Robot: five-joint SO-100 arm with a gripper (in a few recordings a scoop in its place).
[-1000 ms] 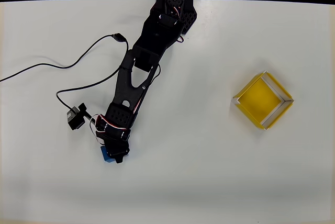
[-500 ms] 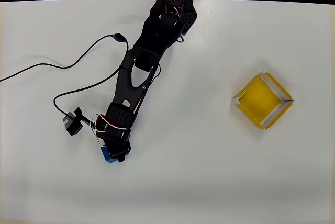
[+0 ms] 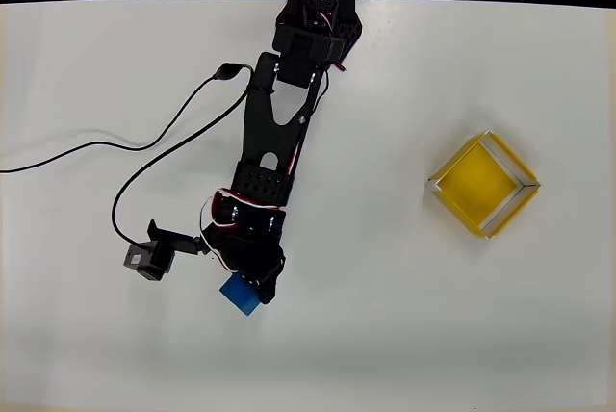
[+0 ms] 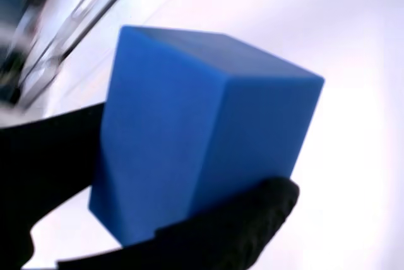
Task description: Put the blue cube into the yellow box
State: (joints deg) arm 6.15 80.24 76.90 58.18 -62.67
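The blue cube (image 3: 239, 296) sits at the tip of my black arm, left of the table's middle in the overhead view. My gripper (image 3: 252, 289) is shut on the cube. In the wrist view the blue cube (image 4: 202, 131) looms large between black fingers (image 4: 252, 219), one below it and one at its left. The yellow box (image 3: 483, 186), a shallow square tray with two pale walls, lies far to the right, apart from the arm.
A small black module (image 3: 149, 260) on a black cable (image 3: 96, 147) hangs left of the gripper. The arm's base (image 3: 318, 8) stands at the table's far edge. White table (image 3: 385, 335) spreads between the arm and the box.
The arm has swung to the right and the blue cube has moved with the gripper, from about the lower left toward the middle. The black module shifted down and right too.
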